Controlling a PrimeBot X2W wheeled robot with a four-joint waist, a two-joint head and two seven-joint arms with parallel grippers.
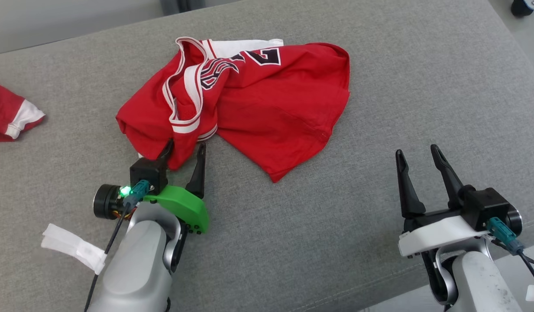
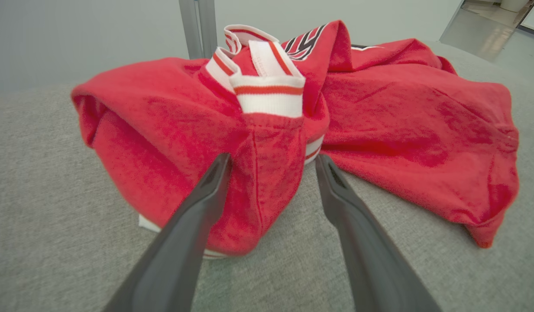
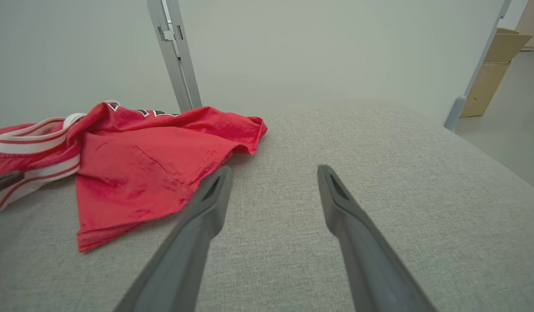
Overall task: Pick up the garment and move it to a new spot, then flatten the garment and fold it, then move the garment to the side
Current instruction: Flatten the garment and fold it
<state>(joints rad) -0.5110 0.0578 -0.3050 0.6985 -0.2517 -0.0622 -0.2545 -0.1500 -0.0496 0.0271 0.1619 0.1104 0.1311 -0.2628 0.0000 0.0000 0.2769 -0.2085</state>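
Observation:
A crumpled red garment (image 1: 267, 99) with white striped trim and black lettering lies on the grey cloth surface (image 1: 336, 225), left of centre. My left gripper (image 1: 185, 145) is at its near left corner, open, with a bunched red fold standing between the two fingers. The left wrist view shows that fold (image 2: 267, 173) inside the left gripper (image 2: 272, 157), the fingers wide apart on either side of it. My right gripper (image 1: 417, 150) stands open over bare cloth to the garment's right. In the right wrist view the right gripper (image 3: 274, 168) holds nothing, and the garment (image 3: 141, 164) lies to its left.
Another red and white piece of clothing (image 1: 7, 112) lies at the far left edge. A white strip (image 1: 74, 247) hangs by my left forearm. A metal post (image 3: 176, 52) rises behind the surface; a cardboard box (image 3: 492, 69) stands on the floor beyond its right edge.

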